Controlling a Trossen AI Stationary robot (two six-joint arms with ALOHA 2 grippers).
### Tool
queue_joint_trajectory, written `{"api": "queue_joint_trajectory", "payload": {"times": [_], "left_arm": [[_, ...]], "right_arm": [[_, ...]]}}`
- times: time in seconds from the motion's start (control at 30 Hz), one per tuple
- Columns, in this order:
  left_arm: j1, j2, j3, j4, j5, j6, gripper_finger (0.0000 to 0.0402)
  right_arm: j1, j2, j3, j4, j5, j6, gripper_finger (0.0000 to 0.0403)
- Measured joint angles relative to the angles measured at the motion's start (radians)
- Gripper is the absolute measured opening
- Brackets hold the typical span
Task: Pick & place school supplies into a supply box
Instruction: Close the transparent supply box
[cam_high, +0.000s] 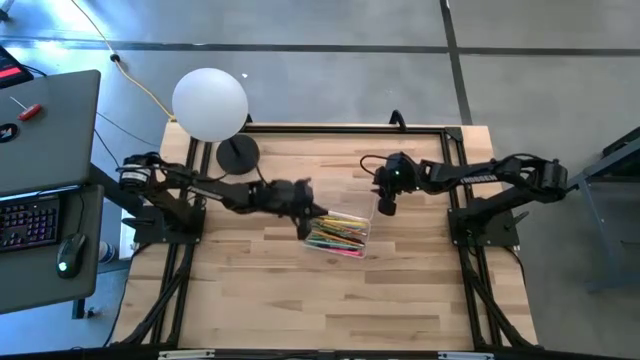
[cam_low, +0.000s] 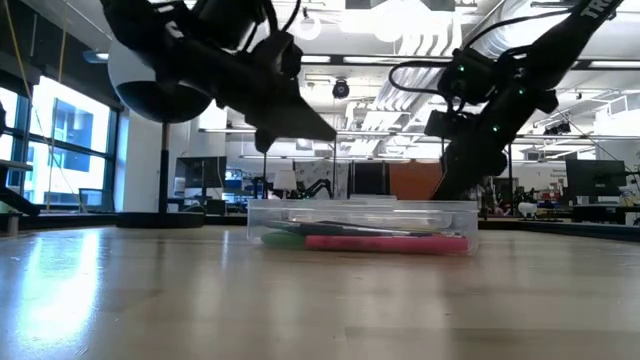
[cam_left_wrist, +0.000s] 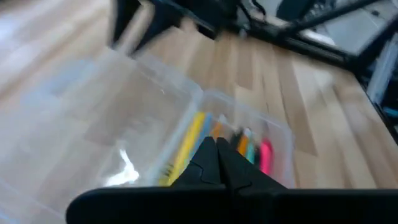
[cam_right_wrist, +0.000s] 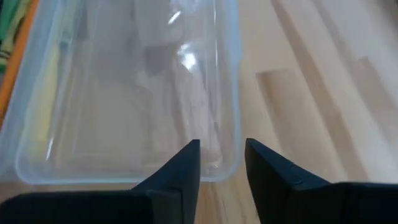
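Observation:
The clear supply box (cam_high: 338, 235) sits mid-table holding school supplies: yellow, orange, green and pink sticks (cam_left_wrist: 249, 146), with a pink pen (cam_low: 390, 242) along its near wall. Its open lid (cam_right_wrist: 124, 93) lies flat beside it. My left gripper (cam_left_wrist: 215, 144) is shut with nothing in it, and hangs above the box's left end, clear of it (cam_low: 320, 130). My right gripper (cam_right_wrist: 222, 163) is open, low at the lid's far right corner, with the lid's rim (cam_right_wrist: 231, 134) running between its two fingers. My right gripper comes slanting down from the table's right side, one finger (cam_right_wrist: 183, 171) over the lid's inside and the other (cam_right_wrist: 270, 177) outside its rim near the corner. I cannot tell whether either finger touches the rim. The lid lies flat on the table.
A white globe lamp (cam_high: 210, 103) on a black base (cam_high: 237, 153) stands at the far left, close behind my left arm. A black frame (cam_high: 455, 135) runs round the table. Bare wood (cam_high: 330, 300) lies in front of the box.

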Motion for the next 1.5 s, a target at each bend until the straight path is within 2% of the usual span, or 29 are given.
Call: {"api": "queue_joint_trajectory", "payload": {"times": [0.1,0.2,0.43,0.63,0.77,1.03,1.2,1.4,1.5], "left_arm": [[-0.054,0.0,0.0,-0.002,-0.044,-0.012,0.002],[-0.101,0.0,0.0,-0.006,-0.065,-0.031,0.0026],[-0.203,0.0,0.0,-0.066,-0.068,-0.144,0.0011],[-0.279,0.0,0.0,-0.089,-0.15,-0.215,0.0026],[-0.312,0.0,0.0,-0.088,-0.15,-0.259,0.001],[-0.367,0.005,0.0,-0.101,-0.1,-0.27,0.0026],[-0.377,0.041,0.001,-0.139,-0.105,-0.312,0.001],[-0.377,0.107,0.001,-0.131,-0.066,-0.376,0.0023],[-0.377,0.142,0.0,-0.133,-0.052,-0.401,0.0016]], "right_arm": [[0.008,0.0,-0.005,0.051,0.027,0.0,0.0078],[0.009,0.0,-0.006,0.094,0.003,0.0,0.0055],[0.009,0.0,-0.006,0.09,0.008,-0.02,0.0005],[0.01,0.0,-0.006,0.093,0.009,-0.03,0.0002],[0.013,0.0,-0.006,0.1,0.008,-0.026,0.0001],[0.086,-0.002,-0.006,0.143,0.017,-0.025,0.0001],[0.152,-0.012,0.003,0.144,0.129,-0.026,0.0],[0.216,-0.043,0.033,0.144,0.149,-0.031,0.0],[0.237,-0.044,0.048,0.144,0.23,-0.065,0.0]]}}
